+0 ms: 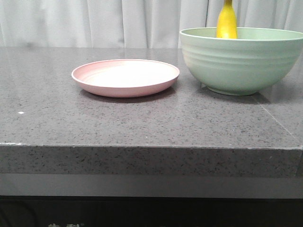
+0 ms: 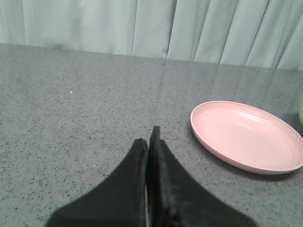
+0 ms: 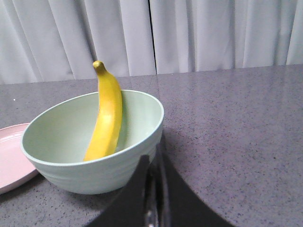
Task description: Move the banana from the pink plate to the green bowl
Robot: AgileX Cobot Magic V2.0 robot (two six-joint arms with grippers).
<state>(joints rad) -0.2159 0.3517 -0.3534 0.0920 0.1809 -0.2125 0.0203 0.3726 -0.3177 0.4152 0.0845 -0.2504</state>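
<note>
The banana [image 1: 227, 21] stands upright inside the green bowl [image 1: 241, 61] at the table's right, leaning on the far wall; the right wrist view shows the banana [image 3: 106, 118] in the bowl [image 3: 94, 165]. The pink plate [image 1: 125, 77] lies bare at the table's middle and also shows in the left wrist view [image 2: 246, 137]. My left gripper [image 2: 149, 137] is shut and empty, high over the table to the left of the plate. My right gripper [image 3: 154, 153] is shut and empty, well clear of the bowl. Neither gripper shows in the front view.
The grey speckled table [image 1: 142, 123] ends in a front edge low in the front view. A pale curtain [image 1: 118, 21] hangs behind the table.
</note>
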